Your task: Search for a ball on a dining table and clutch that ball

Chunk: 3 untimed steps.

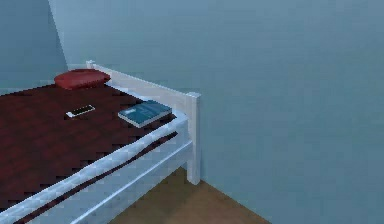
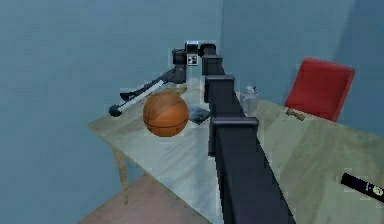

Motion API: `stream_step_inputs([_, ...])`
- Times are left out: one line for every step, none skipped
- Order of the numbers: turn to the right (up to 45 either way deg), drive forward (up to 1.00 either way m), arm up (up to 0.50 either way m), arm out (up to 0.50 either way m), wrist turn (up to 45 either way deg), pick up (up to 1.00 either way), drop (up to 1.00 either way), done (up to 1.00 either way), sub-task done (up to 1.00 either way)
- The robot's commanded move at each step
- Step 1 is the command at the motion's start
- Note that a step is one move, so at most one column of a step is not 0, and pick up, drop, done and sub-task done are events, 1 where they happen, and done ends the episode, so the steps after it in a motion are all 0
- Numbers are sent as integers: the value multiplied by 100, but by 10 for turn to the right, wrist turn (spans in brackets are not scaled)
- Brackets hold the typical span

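Fwd view: bed (image 1: 150, 165) w/ white frame and dark red cover; red pillow (image 1: 82, 78) at the head rail; small dark flat item (image 1: 80, 110) mid-cover; blue book (image 1: 145, 114) near the corner by the post. This bed lies ahead, so prob. the base is parked side-on and the reach goes sideways.

Arm side view: this adds the work area, a pale table (image 2: 300, 150). The orange ball (image 2: 165, 112) is near the table's corner at the view's left. The arm (image 2: 235, 150) stretches out across the top; gripper (image 2: 122, 103) slants down past the ball toward that corner, prob. lined up for a grab. The tabletop is behind the ball, so can't tell if the gripper holds anything, or if it's touching vs beside. Clear glass item (image 2: 248, 98) sits just beside the arm; red chair (image 2: 320, 88) at the far edge; dark remote-like item (image 2: 362, 183) near the edge at the view's right.
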Motion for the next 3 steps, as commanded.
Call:
stream_step_inputs([0, 0, 0, 0, 450, 0, 0, 0, 0])
stream_step_inputs([0, 0, 0, 0, 180, 0, 0, 0, 0])
stream_step_inputs([0, 0, -20, 0, 0, 0, 0, 0, 0])
